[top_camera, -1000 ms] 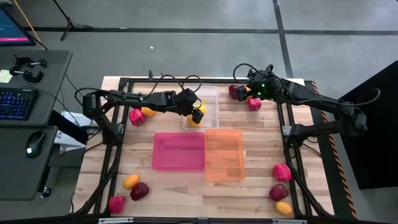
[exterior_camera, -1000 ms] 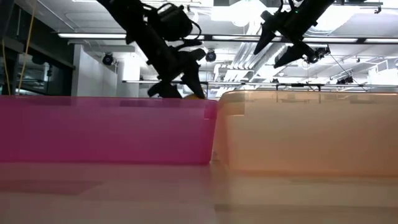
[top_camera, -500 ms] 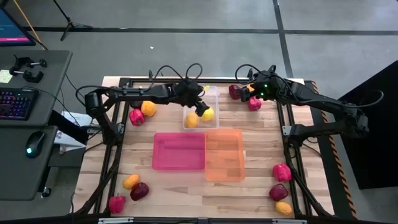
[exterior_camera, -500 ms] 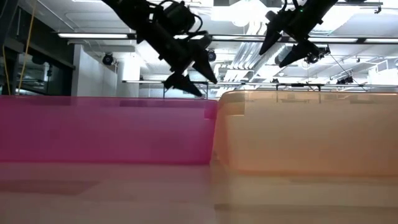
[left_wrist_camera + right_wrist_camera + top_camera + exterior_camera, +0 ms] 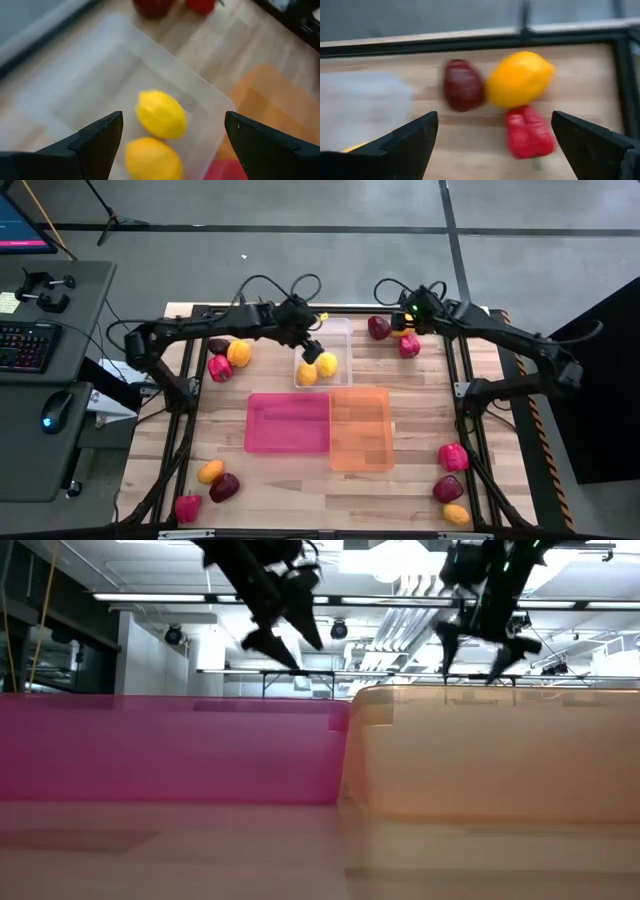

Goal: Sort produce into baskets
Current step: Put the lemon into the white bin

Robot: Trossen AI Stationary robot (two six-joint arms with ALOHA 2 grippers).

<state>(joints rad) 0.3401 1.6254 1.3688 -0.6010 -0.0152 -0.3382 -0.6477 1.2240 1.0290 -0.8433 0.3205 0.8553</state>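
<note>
My left gripper (image 5: 306,346) hangs open and empty over the clear bin (image 5: 340,340), clear of it. Two yellow citrus pieces (image 5: 161,114) (image 5: 152,159) lie in that bin. My right gripper (image 5: 405,320) is open and empty above the far-right group: a maroon piece (image 5: 463,85), a yellow-orange citrus (image 5: 520,79) and a red pepper (image 5: 529,131), all resting on the table. In the low view the left gripper (image 5: 285,640) and the right gripper (image 5: 470,648) both hang well above the bins.
The pink bin (image 5: 288,422) and the orange bin (image 5: 360,427) stand side by side mid-table. A maroon piece (image 5: 218,346), a citrus (image 5: 238,353) and a red pepper (image 5: 219,367) lie far left. More pieces lie near left (image 5: 210,472) and near right (image 5: 452,457).
My left gripper has let go of a yellow citrus, which now lies in the clear bin beside the other one. The gripper has then risen. My right gripper has tipped to point more steeply down over the far-right pieces.
</note>
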